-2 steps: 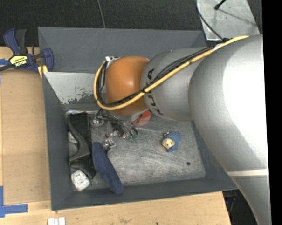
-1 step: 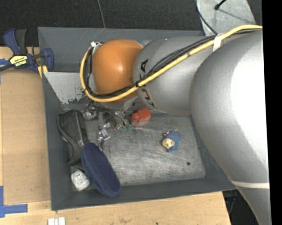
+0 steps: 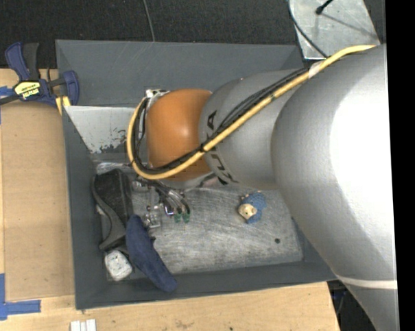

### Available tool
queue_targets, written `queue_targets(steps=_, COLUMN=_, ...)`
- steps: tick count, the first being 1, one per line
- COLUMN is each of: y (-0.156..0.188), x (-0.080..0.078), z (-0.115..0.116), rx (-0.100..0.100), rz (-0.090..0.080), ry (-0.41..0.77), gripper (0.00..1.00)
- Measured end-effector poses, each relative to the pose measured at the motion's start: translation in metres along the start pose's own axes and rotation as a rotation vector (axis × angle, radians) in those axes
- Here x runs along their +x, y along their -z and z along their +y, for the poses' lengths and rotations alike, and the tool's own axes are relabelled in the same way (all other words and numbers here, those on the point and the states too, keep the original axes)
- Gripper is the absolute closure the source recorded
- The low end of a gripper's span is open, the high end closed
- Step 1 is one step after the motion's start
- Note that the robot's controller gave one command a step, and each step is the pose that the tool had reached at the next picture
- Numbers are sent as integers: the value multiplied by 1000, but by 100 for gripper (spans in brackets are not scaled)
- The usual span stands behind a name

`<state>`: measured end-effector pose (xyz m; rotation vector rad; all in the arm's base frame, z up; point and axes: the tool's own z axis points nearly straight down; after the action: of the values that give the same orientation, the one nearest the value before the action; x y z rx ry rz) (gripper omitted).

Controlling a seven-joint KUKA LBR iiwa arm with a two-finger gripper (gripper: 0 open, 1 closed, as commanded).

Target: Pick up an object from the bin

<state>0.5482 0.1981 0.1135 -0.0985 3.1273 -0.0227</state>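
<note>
My gripper (image 3: 165,206) hangs low over the left middle of the bin floor, under the arm's orange dome. Just below and left of it lies a dark blue cloth (image 3: 147,254), its upper end close to the gripper. A black curved thing (image 3: 110,202) lies to the gripper's left along the bin's left wall. The view does not show anything held.
A small white object (image 3: 118,266) sits in the front left corner beside the cloth. A small blue and tan object (image 3: 251,208) lies to the right of the gripper, near the arm. The arm covers the bin's right and back part.
</note>
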Motion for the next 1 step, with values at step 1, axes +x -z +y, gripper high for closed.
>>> queue_targets(steps=1, y=46, x=60, z=40, rx=-14, rz=10, ry=105, gripper=0)
